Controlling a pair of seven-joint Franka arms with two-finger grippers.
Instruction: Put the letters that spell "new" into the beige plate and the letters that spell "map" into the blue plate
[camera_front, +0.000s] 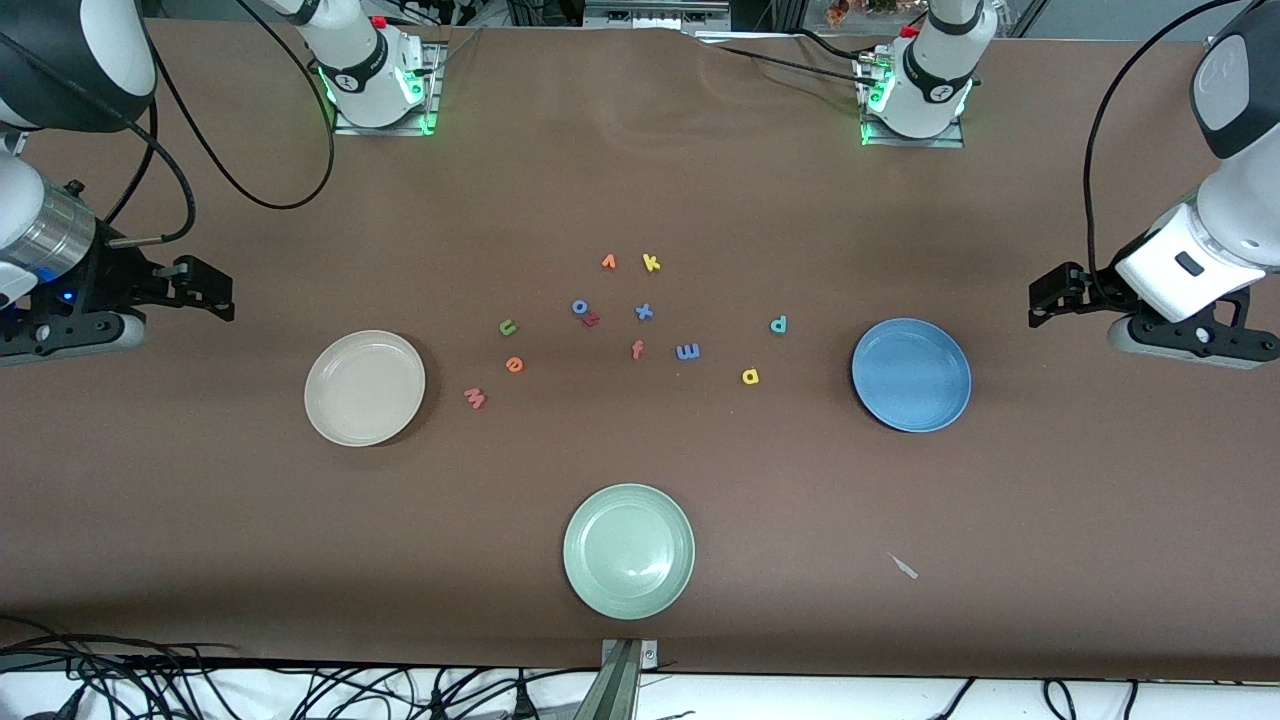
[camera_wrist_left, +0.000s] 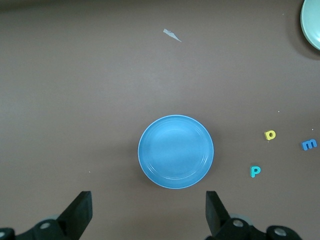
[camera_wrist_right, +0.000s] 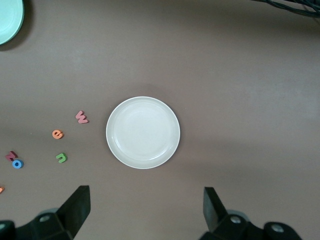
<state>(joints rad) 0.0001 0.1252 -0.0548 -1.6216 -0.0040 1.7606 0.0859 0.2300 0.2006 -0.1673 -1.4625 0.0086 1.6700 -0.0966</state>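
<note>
Plates form a triangle that seems meant to keep the sorting apart: nearest the front camera sits the pale green plate (camera_front: 628, 551), a decoy with nothing in it, and beside it toward the left arm's end lies a small pale scrap (camera_front: 904, 567). Farther up, the beige plate (camera_front: 365, 387) lies at the right arm's end and the blue plate (camera_front: 911, 374) at the left arm's, both bare, so no letter is yet sorted.

Each word's letters lie close to their own plate, which should keep each arm's reaches short. Just beside the beige plate are the pinkish-red w (camera_front: 475, 398), the orange e (camera_front: 514, 364) and the green n (camera_front: 508, 326). Toward the blue plate lie the yellow a (camera_front: 750, 376), the blue m (camera_front: 688, 351) and the teal p (camera_front: 779, 324).

Spare letters fill the middle: a red f (camera_front: 637, 349), a blue x (camera_front: 644, 311), a blue o (camera_front: 580, 306) touching a reddish letter (camera_front: 592, 319), then farthest the orange v (camera_front: 609, 261) and yellow k (camera_front: 651, 262).

Both arms wait at the table's ends: the right gripper (camera_front: 205, 290) beside the beige plate, the left gripper (camera_front: 1052, 296) beside the blue one, each with fingers spread wide and holding nothing. Beyond the letters' own shapes, no brand or label can be read.
</note>
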